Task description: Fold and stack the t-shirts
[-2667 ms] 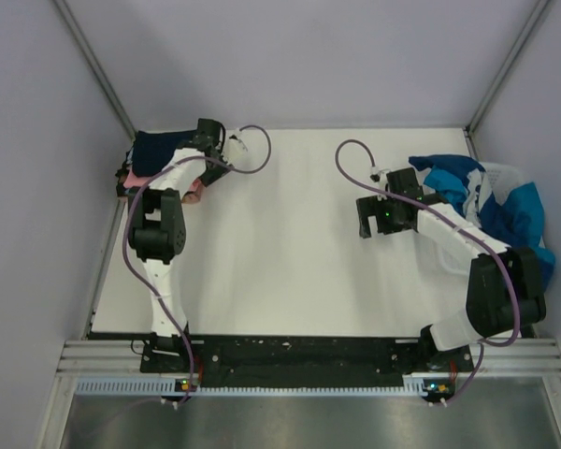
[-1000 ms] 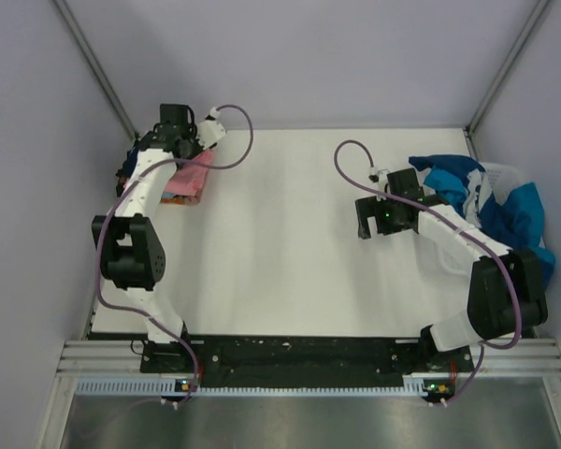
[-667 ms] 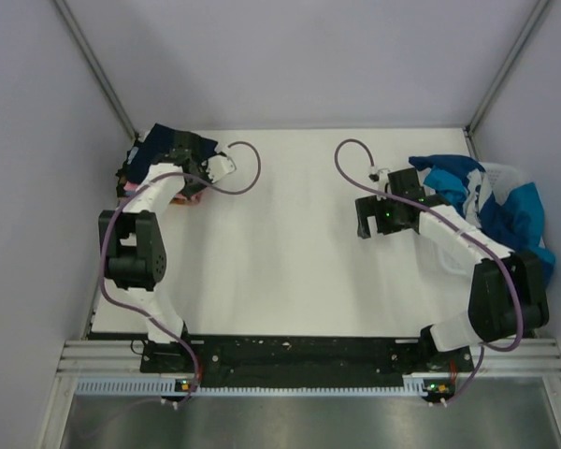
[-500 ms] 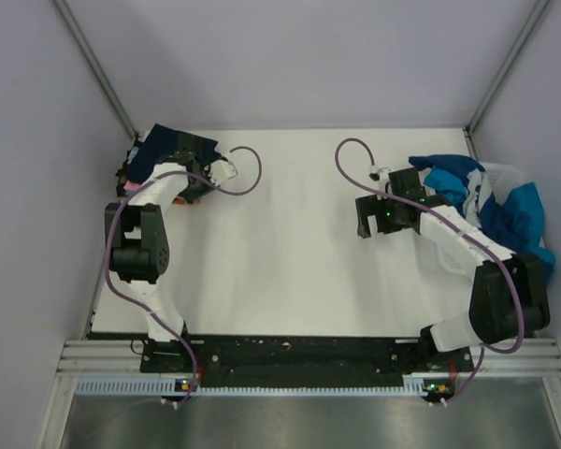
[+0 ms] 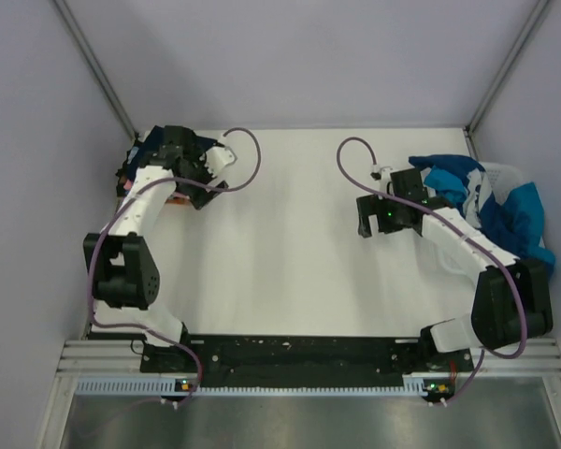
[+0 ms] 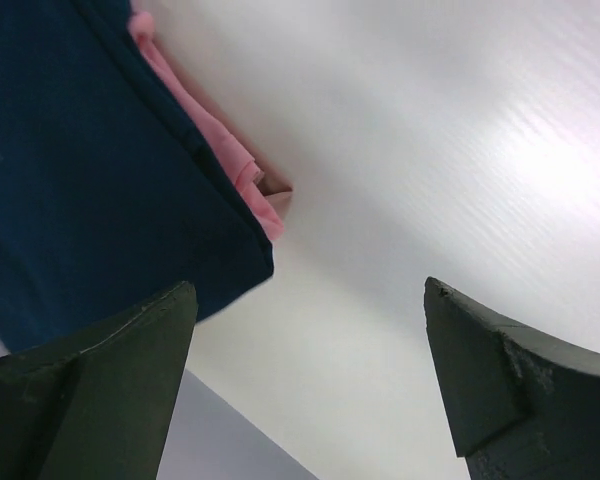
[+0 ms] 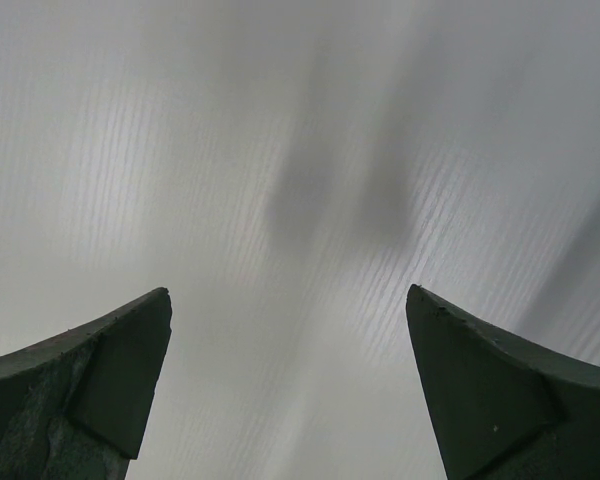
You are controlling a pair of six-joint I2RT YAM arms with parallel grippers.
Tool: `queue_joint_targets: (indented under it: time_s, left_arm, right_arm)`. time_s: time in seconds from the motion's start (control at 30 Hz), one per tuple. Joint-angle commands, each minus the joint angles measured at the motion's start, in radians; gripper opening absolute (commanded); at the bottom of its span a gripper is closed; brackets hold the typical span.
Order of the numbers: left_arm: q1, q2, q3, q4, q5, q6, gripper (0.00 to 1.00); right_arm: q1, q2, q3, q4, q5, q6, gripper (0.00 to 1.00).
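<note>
Right of the folded navy t-shirt [image 6: 90, 170] the table [image 5: 280, 253] lay open — passable — until the crumpled blue-and-white t-shirts [image 5: 505, 201] far right.

White table [image 5: 290, 262], two loads on it. Far-left corner: folded stack lying flat, navy t-shirt [image 6: 90, 180] on top, pink t-shirt [image 6: 242, 170] edge poking out beneath. Far-right edge: white basket [image 5: 501, 178] with crumpled blue-and-white t-shirts [image 5: 449, 173] heaped in and over it.
</note>
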Motion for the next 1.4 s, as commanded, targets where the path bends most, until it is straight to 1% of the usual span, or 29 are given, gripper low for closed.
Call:
queue_joint_targets:
  time_s: [0.0, 0.03, 0.13, 0.2, 0.33, 0.5, 0.6, 0.63, 0.7, 0.83, 1.03, 1.37]
  left_arm:
    - [-0.025, -0.215, -0.116, 0.029, 0.081, -0.138, 0.99]
    - [-0.027, -0.252, -0.156, 0.056, 0.094, -0.172, 0.99]
    - [-0.026, -0.369, -0.341, 0.159, 0.124, -0.275, 0.99]
    - [-0.026, -0.455, -0.476, 0.256, 0.137, -0.324, 0.99]
    - [-0.022, -0.608, -0.699, 0.443, 0.156, -0.461, 0.99]
    - [-0.021, -0.732, -0.932, 0.745, 0.084, -0.629, 0.99]
    - [-0.019, -0.774, -1.050, 0.938, 0.018, -0.706, 0.99]
    - [-0.019, -0.783, -1.088, 0.989, 0.013, -0.709, 0.99]
    - [-0.019, -0.794, -1.127, 1.049, 0.012, -0.713, 0.99]
    - [-0.019, -0.773, -1.159, 1.090, 0.030, -0.699, 0.99]
    - [-0.019, -0.720, -1.158, 1.094, 0.036, -0.679, 0.99]
    - [-0.018, -0.731, -1.168, 1.095, 0.039, -0.667, 0.99]
  right_arm:
    - [0.007, -0.079, -0.022, 0.045, 0.020, 0.011, 0.99]
    - [0.009, -0.091, -0.031, 0.056, 0.023, 0.015, 0.99]
    - [0.007, -0.140, -0.063, 0.094, 0.015, 0.032, 0.99]
    - [0.005, -0.178, -0.094, 0.130, 0.009, 0.044, 0.99]
    - [0.005, -0.279, -0.177, 0.219, 0.017, 0.075, 0.99]
    - [0.001, -0.376, -0.319, 0.347, 0.015, 0.100, 0.99]
    - [-0.010, -0.422, -0.398, 0.421, 0.018, 0.121, 0.99]
    - [-0.011, -0.436, -0.424, 0.447, 0.020, 0.127, 0.99]
    - [-0.013, -0.457, -0.470, 0.487, 0.020, 0.133, 0.99]
    - [-0.011, -0.485, -0.540, 0.585, 0.020, 0.127, 0.99]
    - [-0.013, -0.525, -0.556, 0.576, 0.044, 0.103, 0.99]
    - [-0.014, -0.554, -0.571, 0.582, 0.041, 0.101, 0.99]
